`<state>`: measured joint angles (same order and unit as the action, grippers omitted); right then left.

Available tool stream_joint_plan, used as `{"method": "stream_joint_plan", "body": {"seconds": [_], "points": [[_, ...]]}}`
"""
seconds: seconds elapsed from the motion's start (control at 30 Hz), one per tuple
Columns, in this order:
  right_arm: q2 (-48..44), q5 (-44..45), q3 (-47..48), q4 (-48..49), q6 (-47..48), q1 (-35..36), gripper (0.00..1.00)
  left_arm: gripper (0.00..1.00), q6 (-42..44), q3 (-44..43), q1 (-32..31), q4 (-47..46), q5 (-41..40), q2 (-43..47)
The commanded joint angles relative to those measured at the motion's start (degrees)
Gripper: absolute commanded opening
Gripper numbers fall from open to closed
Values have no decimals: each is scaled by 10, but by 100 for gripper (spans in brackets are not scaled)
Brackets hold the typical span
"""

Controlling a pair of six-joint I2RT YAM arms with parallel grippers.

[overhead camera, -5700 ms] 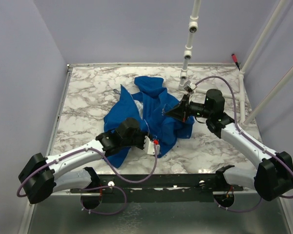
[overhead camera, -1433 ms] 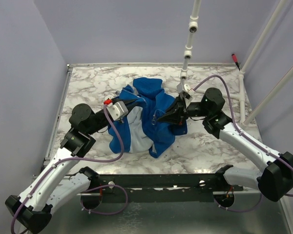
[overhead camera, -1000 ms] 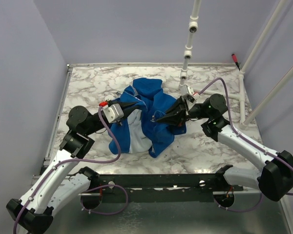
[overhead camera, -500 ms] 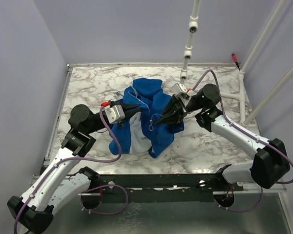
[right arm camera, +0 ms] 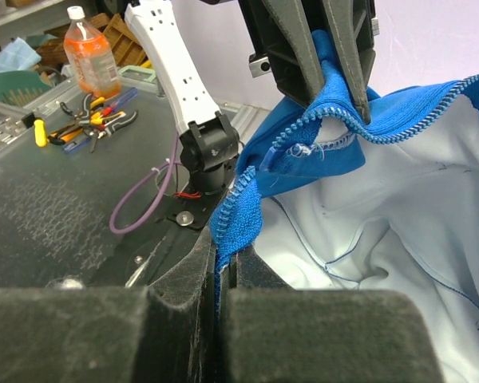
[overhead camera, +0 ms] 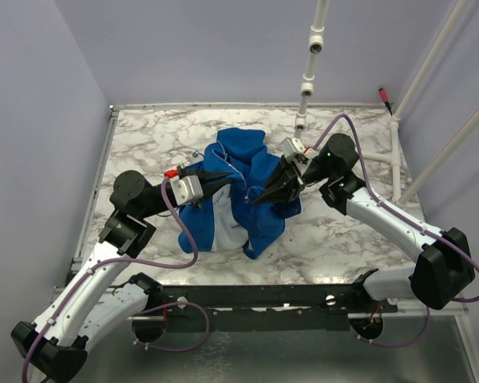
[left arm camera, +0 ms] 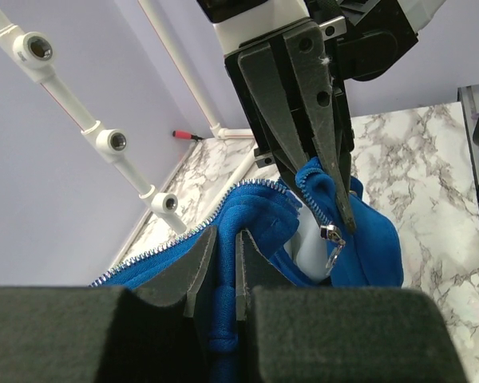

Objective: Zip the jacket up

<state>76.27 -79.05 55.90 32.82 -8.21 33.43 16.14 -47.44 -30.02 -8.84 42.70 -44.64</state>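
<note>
**Both grippers clamped on the jacket's front edges**

**Top external view.** The jacket (overhead camera: 238, 209) lies bunched at the middle of the marble table (overhead camera: 136, 140). Its front is open, and pale lining shows between the two blue panels. The left gripper (overhead camera: 226, 177) reaches in from the left and the right gripper (overhead camera: 261, 196) from the right. Their tips are near each other over the upper middle of the garment, each at a blue edge. A white jointed pipe (overhead camera: 307, 84) hangs over the far side of the table.

**Left wrist view.** The left gripper (left arm camera: 225, 243) is closed on a fold of the blue front edge, and fabric fills the narrow gap between its fingers. A row of zipper teeth (left arm camera: 184, 239) runs along that edge on both sides of the grip. The right gripper (left arm camera: 339, 209) comes down from above, its fingers pinched on the opposite blue edge. The metal zipper pull (left arm camera: 332, 241) dangles just below its tips.

**Right wrist view.** The right gripper (right arm camera: 223, 255) is closed on a toothed blue edge that rises out of the slit between its fingers. The left gripper (right arm camera: 339, 100) enters from the top, clamped on the other blue edge. The white lining (right arm camera: 383, 215) sags between the two grips. Beyond the table, an orange bottle (right arm camera: 89, 60) and some hand tools (right arm camera: 96, 118) are visible.
</note>
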Motion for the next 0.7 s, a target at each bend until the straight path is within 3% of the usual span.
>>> {"method": "stream_joint_plan", "body": {"seconds": [0.0, 0.67], "points": [[-15, 23, 22, -5, 17, 3, 1, 0, 18, -19, -2, -16, 27, 6], [-35, 70, 5, 15, 11, -3, 1, 0, 33, -18, -1, -14, 20, 3]]}}
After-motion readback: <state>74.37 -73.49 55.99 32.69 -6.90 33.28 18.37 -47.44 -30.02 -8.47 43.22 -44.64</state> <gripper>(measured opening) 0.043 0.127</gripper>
